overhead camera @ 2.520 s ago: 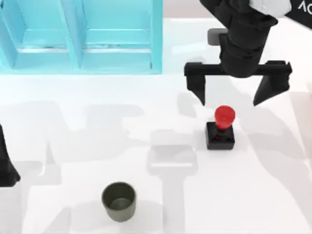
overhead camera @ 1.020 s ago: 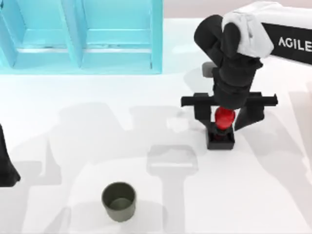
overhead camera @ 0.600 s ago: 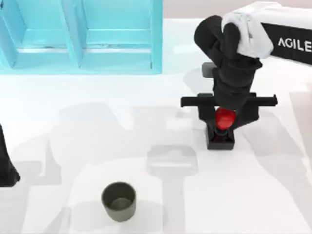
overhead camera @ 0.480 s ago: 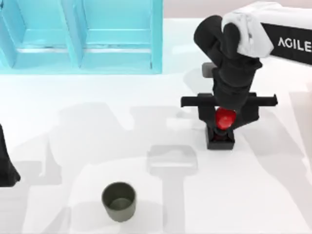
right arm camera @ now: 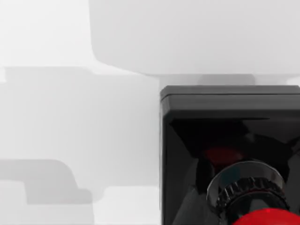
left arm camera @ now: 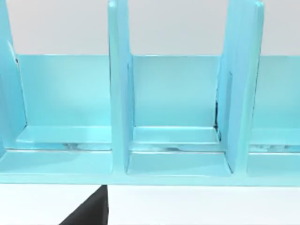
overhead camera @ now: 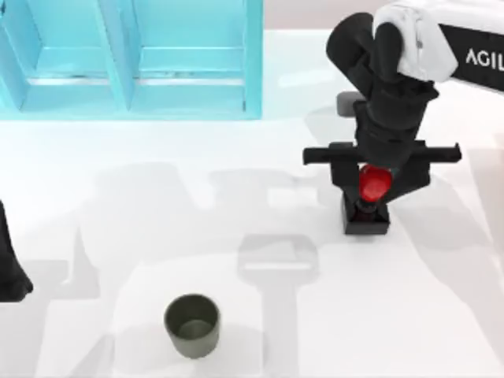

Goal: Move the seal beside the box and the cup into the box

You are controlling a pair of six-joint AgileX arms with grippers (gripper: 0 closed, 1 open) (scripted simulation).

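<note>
The seal (overhead camera: 366,220), a black block with a red knob (overhead camera: 374,180), sits at the table's right-centre with my right gripper (overhead camera: 376,187) shut on its knob from above. The right wrist view looks down on the seal's black base (right arm camera: 225,136) and red knob (right arm camera: 268,217) against the white table. The dark olive cup (overhead camera: 191,324) stands upright and untouched near the front edge, left of centre. The cyan box (overhead camera: 189,59), split into compartments, lies at the back left and its compartments (left arm camera: 173,117) face the left wrist view. My left arm (overhead camera: 9,272) stays parked at the left edge.
Open white tabletop lies between the seal, the cup and the box. The box's right wall (overhead camera: 253,55) ends left of the right arm. Arm shadows fall across the middle of the table.
My right gripper came down over the seal and shut on its red knob. In the last half second gripper and seal shifted slightly right and toward the back. The cup and left arm stayed still.
</note>
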